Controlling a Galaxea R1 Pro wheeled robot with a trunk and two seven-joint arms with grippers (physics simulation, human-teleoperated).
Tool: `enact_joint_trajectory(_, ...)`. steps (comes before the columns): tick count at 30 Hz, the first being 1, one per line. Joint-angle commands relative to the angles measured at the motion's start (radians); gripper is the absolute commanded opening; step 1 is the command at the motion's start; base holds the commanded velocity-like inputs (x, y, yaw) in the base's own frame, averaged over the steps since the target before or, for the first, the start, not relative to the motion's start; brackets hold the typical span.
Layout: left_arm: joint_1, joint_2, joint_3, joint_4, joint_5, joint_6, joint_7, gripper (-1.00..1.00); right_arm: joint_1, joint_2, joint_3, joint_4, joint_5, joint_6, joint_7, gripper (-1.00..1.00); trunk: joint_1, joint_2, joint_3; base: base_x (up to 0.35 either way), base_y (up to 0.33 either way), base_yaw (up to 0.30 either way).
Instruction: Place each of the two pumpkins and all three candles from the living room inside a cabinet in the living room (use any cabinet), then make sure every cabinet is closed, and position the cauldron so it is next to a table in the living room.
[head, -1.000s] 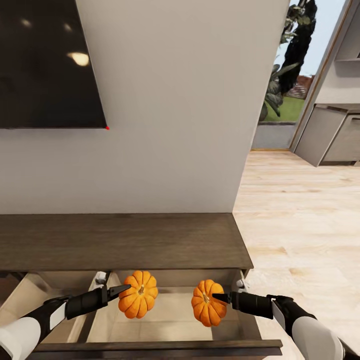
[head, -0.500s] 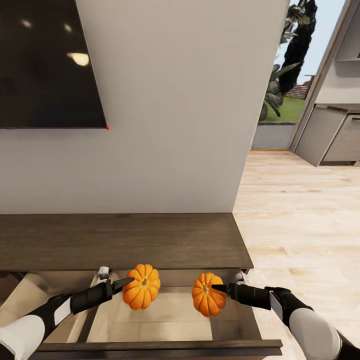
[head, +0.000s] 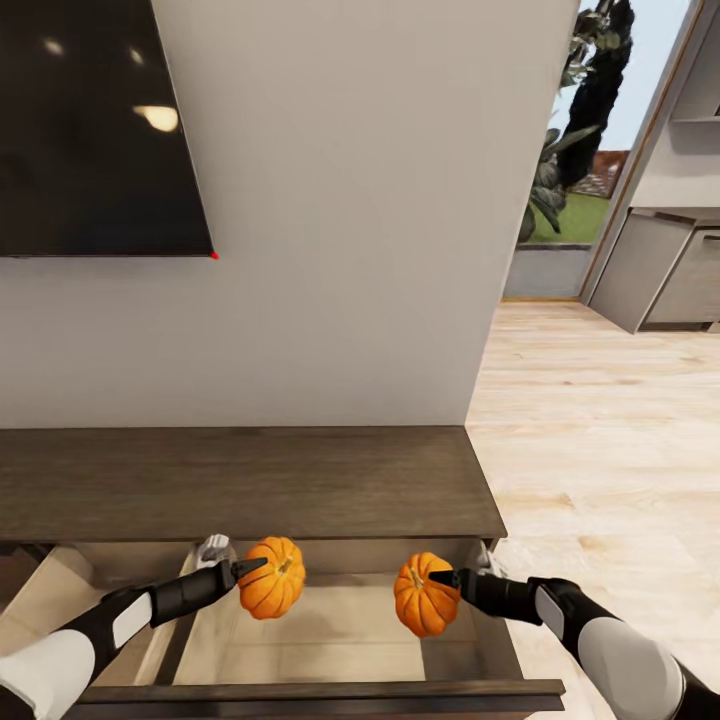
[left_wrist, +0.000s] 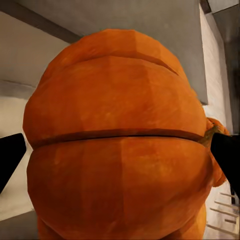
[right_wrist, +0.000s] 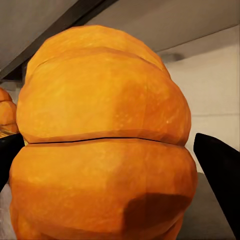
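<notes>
Two orange pumpkins hang over an open drawer (head: 340, 630) of the dark-brown cabinet (head: 250, 480). My left gripper (head: 250, 572) is shut on the left pumpkin (head: 271, 590), which looms large between its dark fingers (left_wrist: 10, 160) in the left wrist view (left_wrist: 120, 165). My right gripper (head: 443, 580) is shut on the right pumpkin (head: 425, 598), seen close up in the right wrist view (right_wrist: 100, 150). Both pumpkins are held tilted above the pale beige drawer inside, near its back. A pale round part of my left arm shows at the drawer's back left.
A black TV screen (head: 95, 130) hangs on the grey wall above the cabinet. Light wood floor (head: 600, 450) stretches to the right, toward a doorway with plants outside and grey kitchen units (head: 665, 265). The drawer's dark front (head: 320, 695) runs along the near edge.
Both arms have carried their pumpkins farther toward the drawer's back and a bit lower. The pumpkins have tilted so their stems point more sideways.
</notes>
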Motion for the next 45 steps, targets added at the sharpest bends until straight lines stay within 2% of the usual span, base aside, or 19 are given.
enact_joint_trajectory(1,0.0,-0.001,0.003,0.007,0.001,0.0,0.004,-1.0,0.0,0.0,-0.002,0.002,-0.001,0.0,-0.001,-1.0,0.0,0.0,0.0,0.0,0.0,0.0)
enact_joint_trajectory(9,0.0,-0.003,0.002,0.017,-0.001,-0.003,0.015,-1.0,0.0,-0.001,-0.003,0.005,0.0,0.001,-0.01,-1.0,0.0,0.0,0.0,0.0,0.0,0.0)
enact_joint_trajectory(13,0.0,-0.018,0.001,0.018,-0.004,-0.006,0.013,-1.0,0.0,0.001,-0.003,0.005,0.002,0.002,-0.029,-1.0,0.0,0.0,0.0,0.0,0.0,0.0)
enact_joint_trajectory(24,0.0,-0.019,-0.001,0.012,-0.003,-0.021,0.004,-1.0,0.0,0.004,-0.003,0.005,0.004,0.0,-0.03,-1.0,0.0,0.0,0.0,0.0,0.0,0.0)
enact_joint_trajectory(45,0.0,-0.02,0.0,0.012,-0.001,-0.025,0.011,-1.0,0.0,0.004,-0.002,0.005,0.0,0.002,-0.032,-1.0,0.08,-0.147,-0.066,0.0,0.0,0.0)
